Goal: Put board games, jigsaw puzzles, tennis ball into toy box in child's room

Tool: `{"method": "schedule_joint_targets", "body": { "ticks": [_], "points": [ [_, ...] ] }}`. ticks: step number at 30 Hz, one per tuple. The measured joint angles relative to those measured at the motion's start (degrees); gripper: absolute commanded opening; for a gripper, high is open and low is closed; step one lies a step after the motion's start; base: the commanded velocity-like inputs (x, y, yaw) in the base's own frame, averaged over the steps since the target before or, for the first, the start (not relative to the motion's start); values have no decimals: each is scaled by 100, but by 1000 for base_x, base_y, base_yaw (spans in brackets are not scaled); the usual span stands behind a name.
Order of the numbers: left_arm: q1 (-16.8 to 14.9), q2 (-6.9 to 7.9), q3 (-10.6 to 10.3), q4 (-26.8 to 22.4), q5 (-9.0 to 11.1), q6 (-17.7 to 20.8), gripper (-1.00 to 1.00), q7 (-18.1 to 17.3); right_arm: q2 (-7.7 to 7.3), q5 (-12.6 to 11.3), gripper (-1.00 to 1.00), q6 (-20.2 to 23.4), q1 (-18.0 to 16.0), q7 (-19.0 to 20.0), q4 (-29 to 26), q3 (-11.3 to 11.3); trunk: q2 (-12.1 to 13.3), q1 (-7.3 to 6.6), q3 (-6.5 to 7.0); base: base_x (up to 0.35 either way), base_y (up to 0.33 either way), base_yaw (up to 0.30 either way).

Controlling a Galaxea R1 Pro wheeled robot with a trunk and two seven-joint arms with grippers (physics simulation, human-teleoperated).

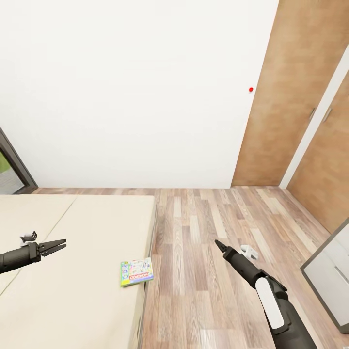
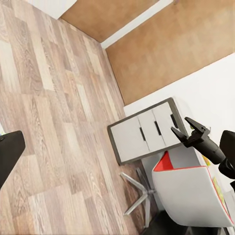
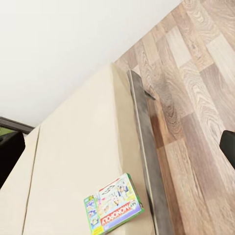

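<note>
Still early: one board game [image 1: 137,272] lies on bed [image 1: 72,271] edge, 6 o'clock, ungrabbed. Left gripper [image 1: 57,245] spread, empty; right gripper [image 1: 220,245] spread too, empty.

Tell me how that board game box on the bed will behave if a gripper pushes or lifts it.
The board game box looks flat and stiff, so it should slide rather than roll. Lying near the bed's edge, a sideways push may tip it onto the floor. Probably light.

A green-edged board game [image 1: 136,272] lies flat near the beige bed's [image 1: 72,271] edge. The left claw [image 1: 58,245] hovers empty above the mattress, jaws parted; the right claw [image 1: 220,245] hangs above the wood-plank floor [image 1: 203,228].
</note>
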Motion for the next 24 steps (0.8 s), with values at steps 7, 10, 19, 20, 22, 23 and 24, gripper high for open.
{"method": "schedule_joint_targets", "body": {
  "ticks": [7, 10, 19, 20, 22, 23, 24],
  "points": [
    [0, 2, 0, -3, 2, 0, 100, 0, -2, -12, 100, -103, 0, 3, 0, -2, 0, 0, 66, 0, 0, 0],
    [0, 5, 0, -3, 3, 0, 100, 0, -5, -26, 100, -166, 0, 12, 0, -2, 0, 0, 94, 0, 0, 0],
    [0, 1, -7, -4, 0, 0, 100, 0, -7, -48, 100, -230, 0, 93, 0, -3, 0, 0, 179, 0, 0, 0],
    [0, 3, -7, -4, 0, 0, 100, 0, -8, -49, 100, -230, 0, 96, 0, -3, 0, 0, 189, 0, 0, 0],
    [0, 2, -8, -4, 1, 0, 100, 0, -8, -50, 100, -230, 0, 101, 0, -3, 0, 0, 207, 0, 0, 0],
    [0, 2, -8, -4, 1, 0, 100, 0, -8, -50, 100, -230, 0, 101, 0, -3, 0, 0, 217, 0, 0, 0],
    [0, 1, -8, -4, 2, 0, 100, 0, -8, -50, 100, -230, 0, 104, 0, -3, 0, 0, 226, 0, 0, 0]
  ]
}}
